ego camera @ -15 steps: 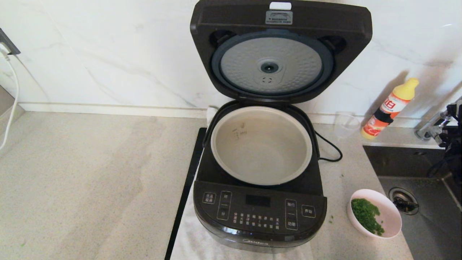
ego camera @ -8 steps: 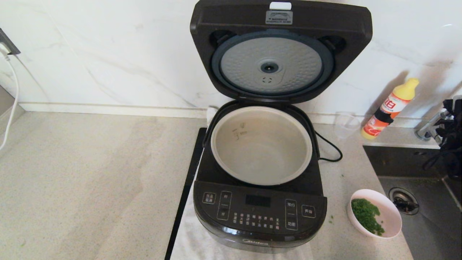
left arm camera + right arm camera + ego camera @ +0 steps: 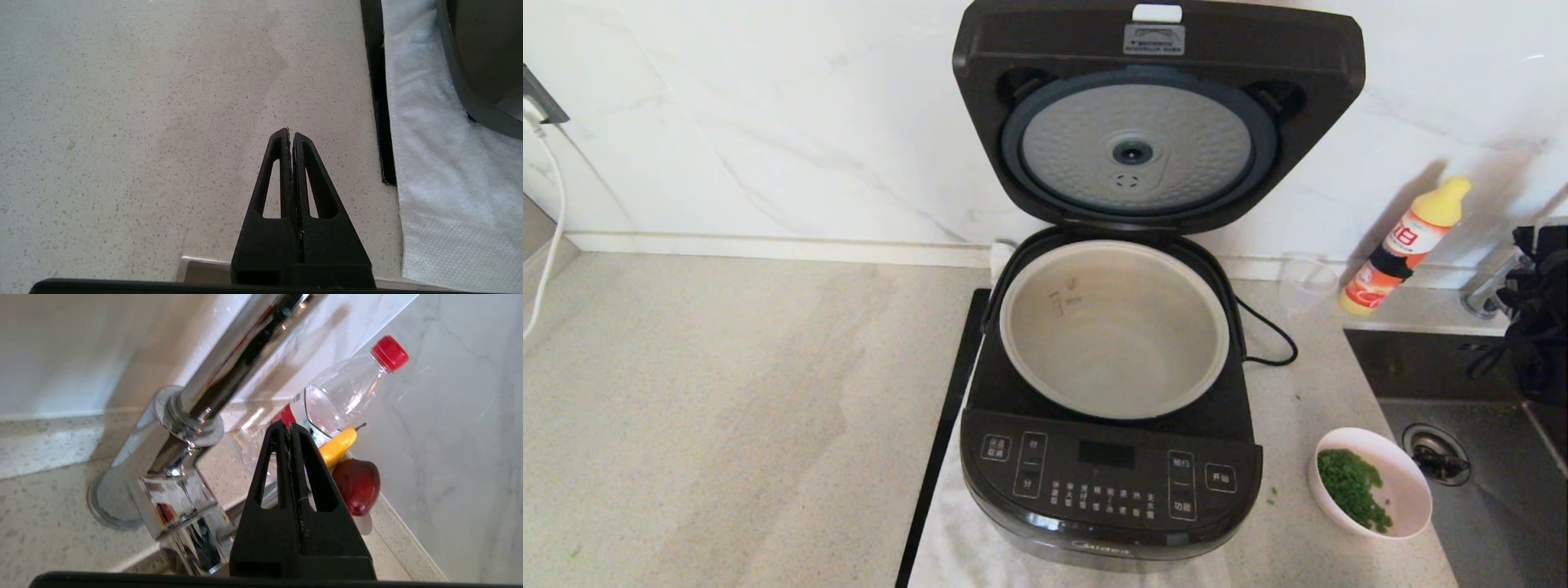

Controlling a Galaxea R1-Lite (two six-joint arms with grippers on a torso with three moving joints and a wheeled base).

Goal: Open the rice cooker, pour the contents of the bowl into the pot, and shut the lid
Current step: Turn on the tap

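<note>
The black rice cooker (image 3: 1111, 474) stands mid-counter on a white cloth, with its lid (image 3: 1160, 49) hinged fully up and the dimpled silver disc facing me. The pale pot (image 3: 1045, 343) inside looks empty. A white bowl (image 3: 1411, 478) holding chopped greens (image 3: 1352, 486) sits to the right of the cooker's front. My right arm (image 3: 1539, 327) hangs at the far right above the sink; its gripper (image 3: 291, 426) is shut and empty, pointing past the faucet toward the clear bottle. My left gripper (image 3: 291, 132) is shut and empty over bare counter, left of the cloth (image 3: 433, 163) and the cooker's side (image 3: 482, 61).
A yellow-capped detergent bottle (image 3: 1409, 241) and a clear cup (image 3: 1307, 282) stand by the back wall. The steel sink (image 3: 1486, 523) lies right of the bowl. Behind the chrome faucet (image 3: 192, 416) are a clear bottle (image 3: 351, 388) and fruit (image 3: 357, 486). The cooker's cord (image 3: 1270, 339) loops right.
My right arm has shifted a little further into view at the right edge, over the sink. The cooker, pot and bowl have not moved.
</note>
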